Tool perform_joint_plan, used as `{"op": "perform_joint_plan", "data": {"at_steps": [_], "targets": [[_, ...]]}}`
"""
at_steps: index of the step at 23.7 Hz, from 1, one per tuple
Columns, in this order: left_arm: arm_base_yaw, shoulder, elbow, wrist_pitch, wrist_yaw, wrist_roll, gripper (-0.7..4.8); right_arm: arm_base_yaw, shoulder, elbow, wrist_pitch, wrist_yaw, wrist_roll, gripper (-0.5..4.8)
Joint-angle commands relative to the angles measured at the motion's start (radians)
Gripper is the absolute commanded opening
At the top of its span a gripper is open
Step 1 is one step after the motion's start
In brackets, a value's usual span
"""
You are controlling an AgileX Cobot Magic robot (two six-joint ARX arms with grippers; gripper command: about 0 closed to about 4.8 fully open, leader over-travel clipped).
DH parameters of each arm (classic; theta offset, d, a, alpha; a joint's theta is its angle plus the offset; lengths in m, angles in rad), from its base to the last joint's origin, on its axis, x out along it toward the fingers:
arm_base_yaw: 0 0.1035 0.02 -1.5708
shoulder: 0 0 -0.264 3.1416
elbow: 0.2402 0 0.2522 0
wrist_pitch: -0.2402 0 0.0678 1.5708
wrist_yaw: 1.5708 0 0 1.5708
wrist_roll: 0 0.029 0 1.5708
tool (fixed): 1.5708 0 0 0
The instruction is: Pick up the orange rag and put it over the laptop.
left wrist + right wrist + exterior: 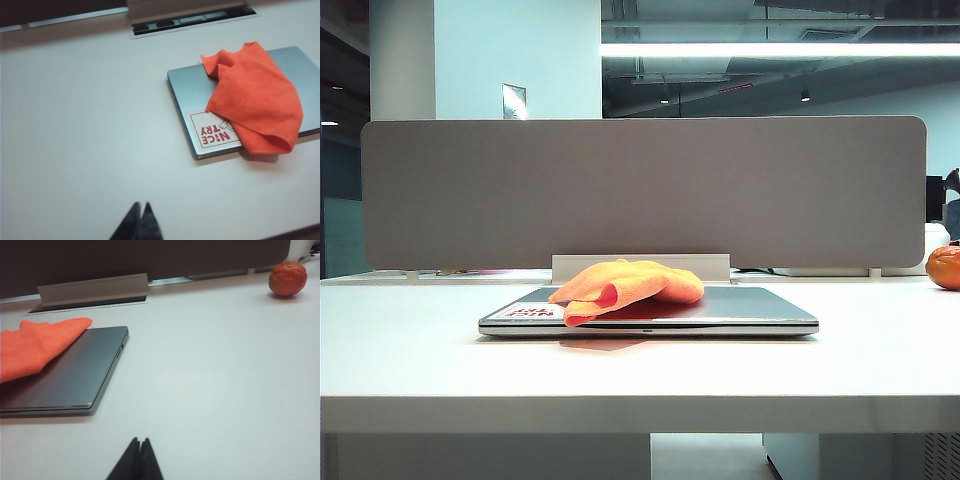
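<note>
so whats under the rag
The rag lies on the closed laptop, one corner drooping over the front edge. It covers the lid's middle and clips the sticker. Both grippers are shut, away from it.

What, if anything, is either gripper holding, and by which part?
Nothing. The left gripper and right gripper are both shut and empty above the table; the orange rag lies on the laptop.

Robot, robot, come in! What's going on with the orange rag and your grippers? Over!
Left gripper shut, empty, off the laptop. Right gripper shut, empty, over bare table. Orange rag draped on laptop lid, one corner overhanging the front edge. Nothing in the way.
</note>
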Motion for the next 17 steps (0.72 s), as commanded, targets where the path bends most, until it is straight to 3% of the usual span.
{"op": "perform_joint_plan", "data": {"at_steps": [1, 12, 17], "targets": [[0.001, -0.045, -0.001, -0.035, -0.006, -0.007, -0.06, 0.001, -0.002, -0.003, 0.011, 0.004, -0.002, -0.05], [0.001, -0.096, -0.008, -0.040, -0.017, 0.021, -0.06, 0.001, -0.002, -0.003, 0.011, 0.004, -0.002, -0.05], [0.002, -0.096, -0.103, 0.116, -0.072, 0.021, -0.06, 0.001, -0.002, -0.003, 0.011, 0.004, -0.002, -0.05]]}}
